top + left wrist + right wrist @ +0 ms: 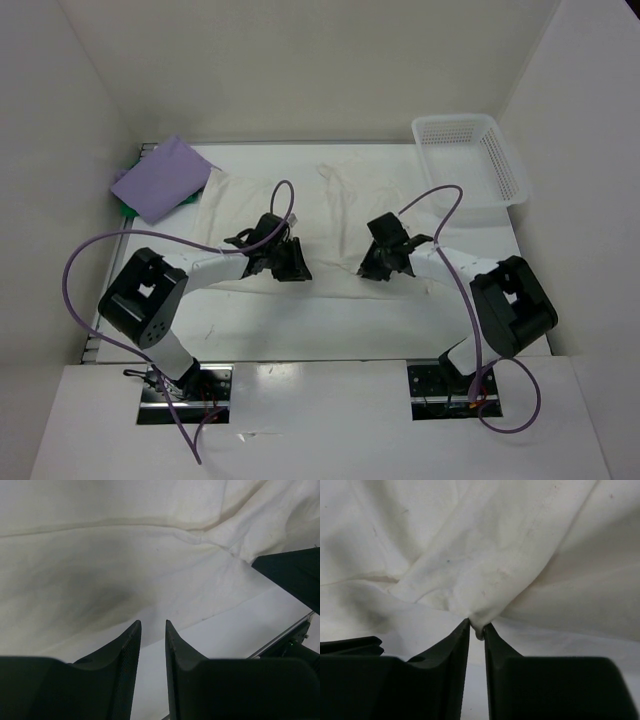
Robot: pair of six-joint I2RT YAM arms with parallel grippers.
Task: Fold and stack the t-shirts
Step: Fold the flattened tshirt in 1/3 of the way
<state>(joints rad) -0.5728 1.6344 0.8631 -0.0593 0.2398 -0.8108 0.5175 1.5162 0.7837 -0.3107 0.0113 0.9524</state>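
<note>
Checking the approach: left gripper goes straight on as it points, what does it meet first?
Likely the white t-shirt: the left gripper points at its near hem, jaws slightly apart and empty. Depth is unclear; it could touch the table first.

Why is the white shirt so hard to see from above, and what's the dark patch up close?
Top view: the white t-shirt lies on a white table, so there is little contrast. Left wrist view: the patch is a soft shadow on the fabric ahead of the left gripper.

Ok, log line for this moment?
white t-shirt spread out | left gripper narrowly open at hem | right gripper pinching cloth | purple t-shirt folded atop green t-shirt
</note>
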